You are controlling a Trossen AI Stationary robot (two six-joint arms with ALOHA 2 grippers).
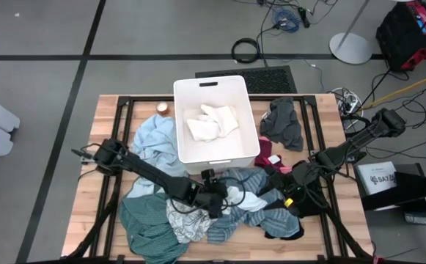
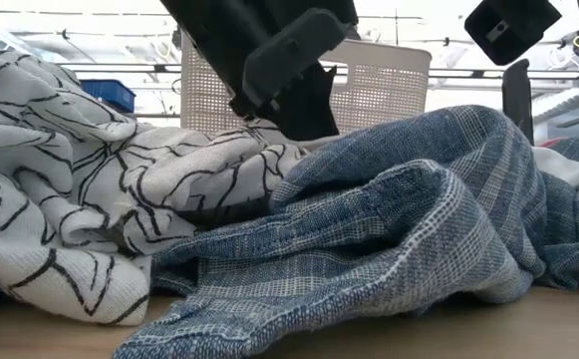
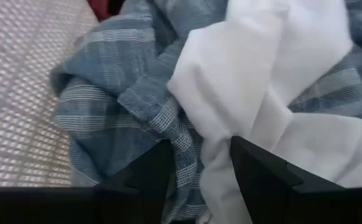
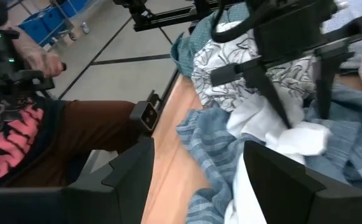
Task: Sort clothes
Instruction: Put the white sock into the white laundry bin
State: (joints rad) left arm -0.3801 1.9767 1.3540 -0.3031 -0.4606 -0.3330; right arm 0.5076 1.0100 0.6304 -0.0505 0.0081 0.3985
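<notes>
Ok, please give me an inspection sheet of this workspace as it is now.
Surface: wooden table, mostly covered.
Job's things: clothes pile in front of the bin; white pieces inside the white bin; dark grey garment apart.
Clutter: small round object beside the bin.
End effectors: left end effector astride white cloth; right end effector open above the pile.
Cables: coils on the floor.
Surroundings: seated person.

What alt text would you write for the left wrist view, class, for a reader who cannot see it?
The left claw is partly open astride a fold of white cloth lying on a blue-grey striped garment. The white bin's perforated wall is beside them.
</notes>
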